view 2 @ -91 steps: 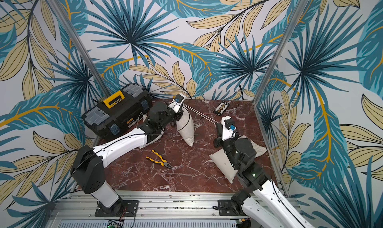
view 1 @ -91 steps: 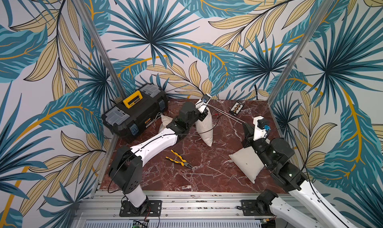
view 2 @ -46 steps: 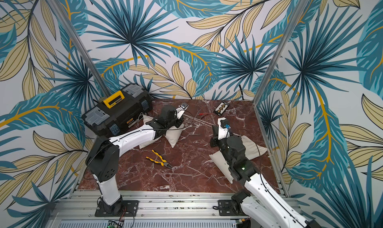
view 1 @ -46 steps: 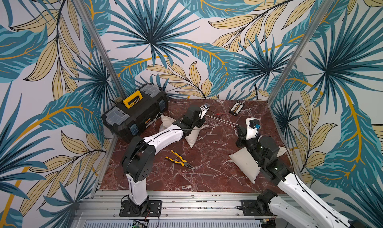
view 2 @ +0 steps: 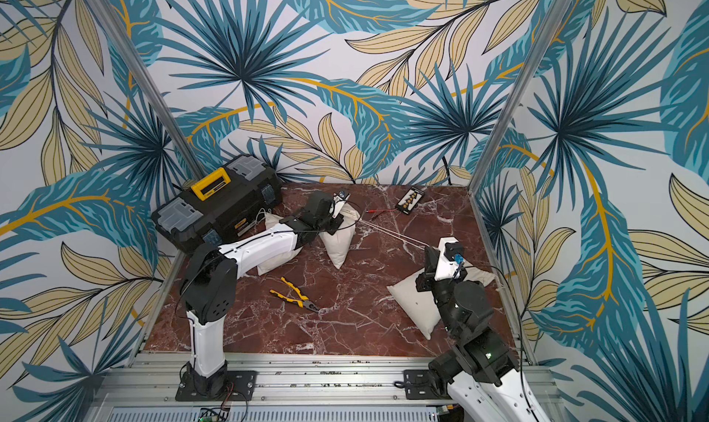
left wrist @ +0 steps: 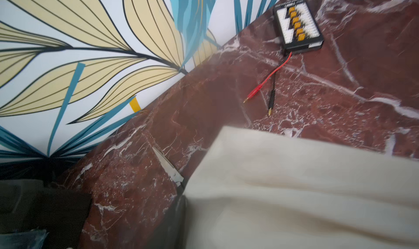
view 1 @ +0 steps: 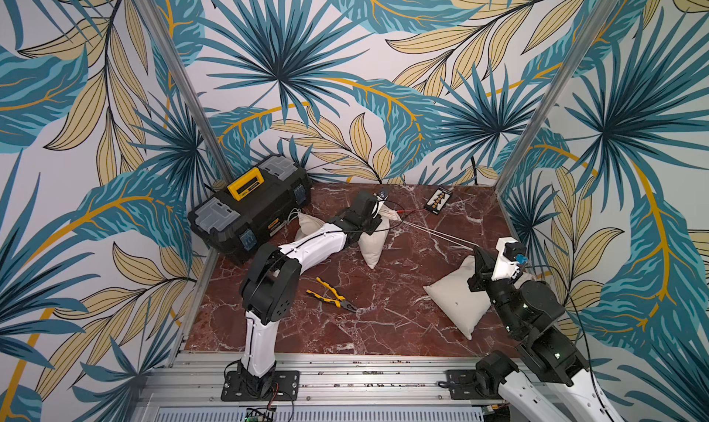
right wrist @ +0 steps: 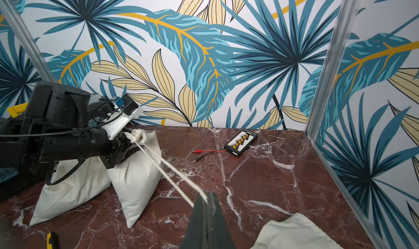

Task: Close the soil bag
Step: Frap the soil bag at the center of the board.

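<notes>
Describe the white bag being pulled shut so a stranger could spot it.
Find the black toolbox in the corner. A white bag lies beside it; you want the next bag over. Only its bunched neck has two cords pulled taut by the right gripper.

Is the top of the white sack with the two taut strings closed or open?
Shut, or nearly: the neck of the soil bag is bunched tight, and its drawstring runs taut to the right hand.

Left arm [view 1: 310, 243] and right arm [view 1: 529, 308] are showing white shells, black joints, thin black cables; right gripper [right wrist: 205, 197] is looking matte black.
</notes>
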`<state>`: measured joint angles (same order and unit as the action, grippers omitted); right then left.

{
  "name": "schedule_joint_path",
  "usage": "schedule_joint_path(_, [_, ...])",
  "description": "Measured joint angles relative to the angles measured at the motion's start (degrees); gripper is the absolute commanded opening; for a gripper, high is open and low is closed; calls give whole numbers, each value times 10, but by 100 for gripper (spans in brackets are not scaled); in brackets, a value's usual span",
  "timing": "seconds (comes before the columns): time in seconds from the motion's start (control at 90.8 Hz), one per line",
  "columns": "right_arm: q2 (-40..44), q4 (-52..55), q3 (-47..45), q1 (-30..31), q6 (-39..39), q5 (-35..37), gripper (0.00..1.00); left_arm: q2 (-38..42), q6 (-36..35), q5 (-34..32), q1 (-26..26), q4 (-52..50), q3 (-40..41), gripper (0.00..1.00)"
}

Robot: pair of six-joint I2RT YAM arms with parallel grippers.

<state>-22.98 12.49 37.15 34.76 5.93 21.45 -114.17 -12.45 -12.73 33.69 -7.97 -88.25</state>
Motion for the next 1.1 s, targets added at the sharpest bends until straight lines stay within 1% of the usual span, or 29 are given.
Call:
schedule_joint_path(0.088, [2, 8, 0, 0, 4, 0, 0, 0, -1, -15, -3, -6, 0, 42])
schedule_joint_path(0.209, [2, 10, 0, 0, 6, -7, 0, 4, -9, -23, -12, -15, 0, 36])
schedule_joint_path(0.319, [-16, 5, 0, 0, 6, -16, 0, 23, -32, -30, -27, -29, 0, 35])
schedule_joint_path(0.463, [-59, -48, -1, 0, 10, -42, 0, 76, -92, -69, -51, -43, 3, 34])
schedule_joint_path(0.562, [-89, -97, -3, -1, 17, -59, 0, 133, -126, -99, -63, -32, 31, 35])
schedule_joint_path(0.65, [-115, -142, -10, -6, 29, -72, 0, 175, -148, -134, -61, -10, 72, 38])
schedule_joint_path(0.727, [-136, -167, -15, -11, 37, -82, 0, 174, -150, -159, -47, -8, 90, 40])
schedule_joint_path(0.771, [-149, -177, -17, -13, 41, -88, 0, 158, -140, -169, -34, -16, 96, 42])
schedule_joint_path(0.793, [-154, -180, -17, -14, 42, -90, 0, 149, -135, -172, -28, -20, 97, 45])
schedule_joint_path(0.892, [-172, -187, -17, -14, 46, -103, 0, 103, -101, -159, 5, -33, 110, 65])
schedule_joint_path(0.947, [-177, -187, -17, -14, 47, -108, 0, 90, -88, -135, 22, -39, 125, 73])
schedule_joint_path(0.991, [-179, -186, -17, -14, 47, -111, 0, 89, -80, -116, 34, -43, 139, 76])
schedule_joint_path(1.101, [-180, -186, -17, -14, 48, -115, 0, 104, -76, -52, 53, -41, 162, 91])
